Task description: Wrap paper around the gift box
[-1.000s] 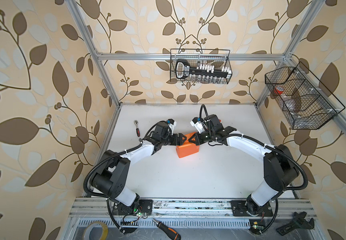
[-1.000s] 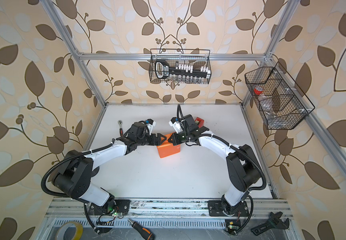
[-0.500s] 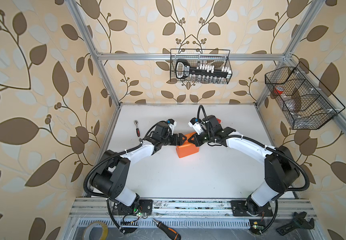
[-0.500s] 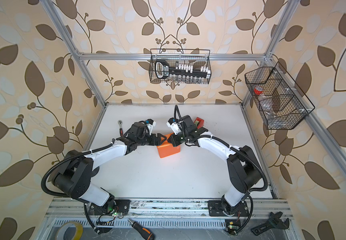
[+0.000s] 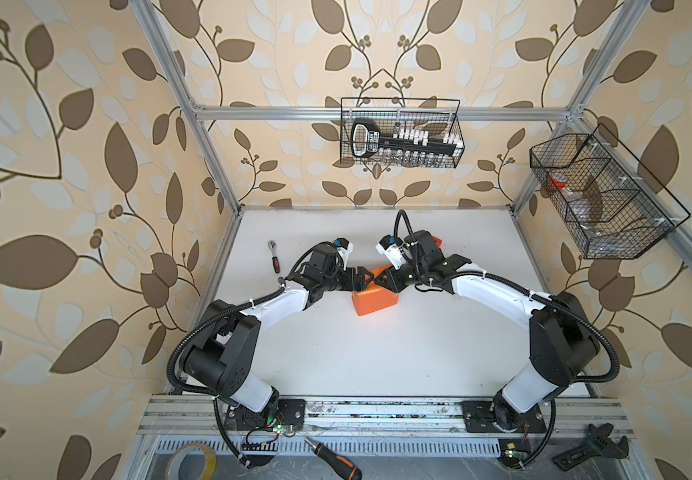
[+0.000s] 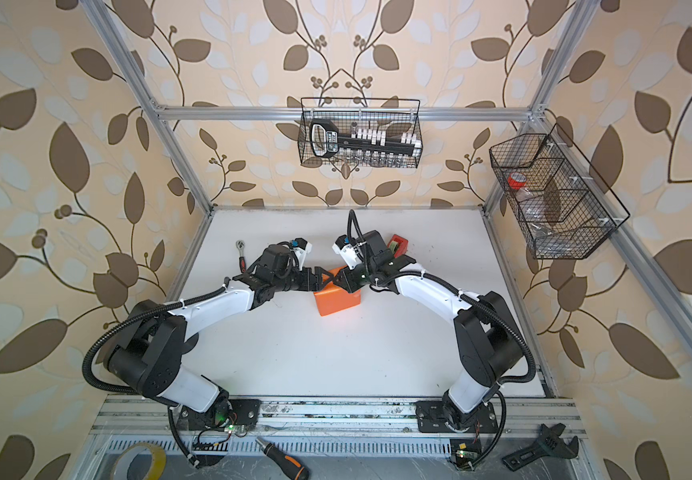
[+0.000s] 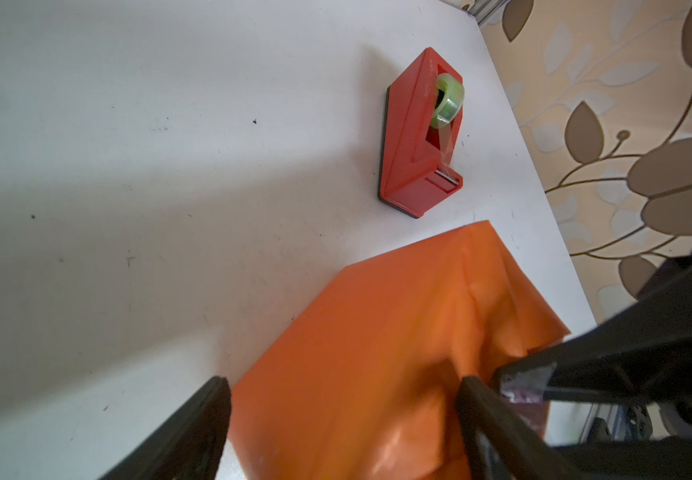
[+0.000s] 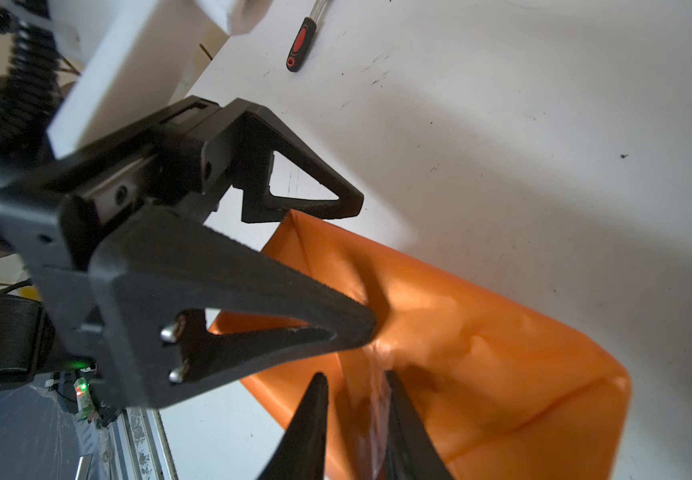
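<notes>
- A bright orange paper [image 5: 375, 301] [image 6: 338, 301] is folded around a box shape. It lies on the white table [image 5: 377, 353], near the middle and a bit toward the back wall.
- The gift box is hidden under the paper, so its own colour does not show.
- The paper looks crinkly and shiny on top [image 7: 377, 353] [image 8: 502, 353].
- The left pincer [image 5: 363, 278] [image 6: 323, 278] reaches in from the left. Its two black jaws are wide apart [image 7: 342, 382].
- In the right wrist view, one finger [image 8: 294, 291] of the left pincer [image 8: 363, 266] pushes down on top of the paper. The other is just past the paper's corner, over the table.
- The right pincer [image 5: 383, 280] [image 6: 342, 280] reaches in from the right and is right over the paper. Its jaws are only a little apart [image 8: 354, 376], and a shiny strip of clear tape shows in the gap.
- In both top views the two pincers nearly meet, tip to tip, over the far left part of the paper.
- A red plastic tape holder [image 7: 410, 145] [image 6: 398, 244] with a green roll of tape stands on the table behind the paper, near it but not touching.
- A small metal wrench with a red and black handle [image 5: 273, 257] [image 8: 300, 45] lies on the table, off to the left and well apart from the paper.
</notes>
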Available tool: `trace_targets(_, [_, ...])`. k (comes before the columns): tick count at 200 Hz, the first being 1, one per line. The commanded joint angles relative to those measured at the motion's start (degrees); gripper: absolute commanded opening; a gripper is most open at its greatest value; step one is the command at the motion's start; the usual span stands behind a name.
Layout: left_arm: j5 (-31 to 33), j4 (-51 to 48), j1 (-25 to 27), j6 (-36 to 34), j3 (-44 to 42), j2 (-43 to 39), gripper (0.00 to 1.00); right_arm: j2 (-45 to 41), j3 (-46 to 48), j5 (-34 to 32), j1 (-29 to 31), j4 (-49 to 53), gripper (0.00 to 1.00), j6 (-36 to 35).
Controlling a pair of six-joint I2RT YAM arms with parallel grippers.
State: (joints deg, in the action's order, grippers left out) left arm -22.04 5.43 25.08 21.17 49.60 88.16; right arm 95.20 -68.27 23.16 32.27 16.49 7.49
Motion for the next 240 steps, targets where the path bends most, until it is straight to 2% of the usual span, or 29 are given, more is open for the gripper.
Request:
trace_targets(1, [1.8,-6.7,-0.1,-1.8,-2.4,0.9,0.86,-0.5,-1.1,-1.4,0.0,2.1,0.29,-1.0])
trace_targets(72, [1.7,-6.6,-0.1,-1.9,-2.2,1.1,0.86,-1.2,-2.7,0.7,-2.3,0.7,0.39,1.1])
trace_targets(134, [1.7,-6.4,-0.1,-1.8,-2.3,1.1,0.86,-7.2,0.4,2.2,-5.3,-1.1,0.41,3.2])
trace_targets(144, [1.7,-6.4,-0.1,-1.7,-2.3,1.1,0.86,-8.1,1.7,3.5,-4.7,-2.1,0.38,4.3])
trace_targets(174, [1.7,-6.4,-0.1,-1.7,-2.4,1.1,0.86,-7.8,3.0,3.1,-1.8,-3.3,0.18,6.0])
trace_targets(190, [1.7,-6.4,-0.1,-1.7,-2.3,1.1,0.86,-6.4,2.6,2.7,-0.9,-3.4,0.11,6.7])
trace_targets(215, [1.8,-6.6,-0.1,-1.7,-2.3,1.1,0.86,-4.0,2.1,2.8,-0.2,-4.1,0.05,7.4])
trace_targets(240, [1.8,-6.7,-0.1,-1.7,-2.2,1.0,0.86,-1.5,1.9,2.5,0.0,-4.5,0.04,7.4])
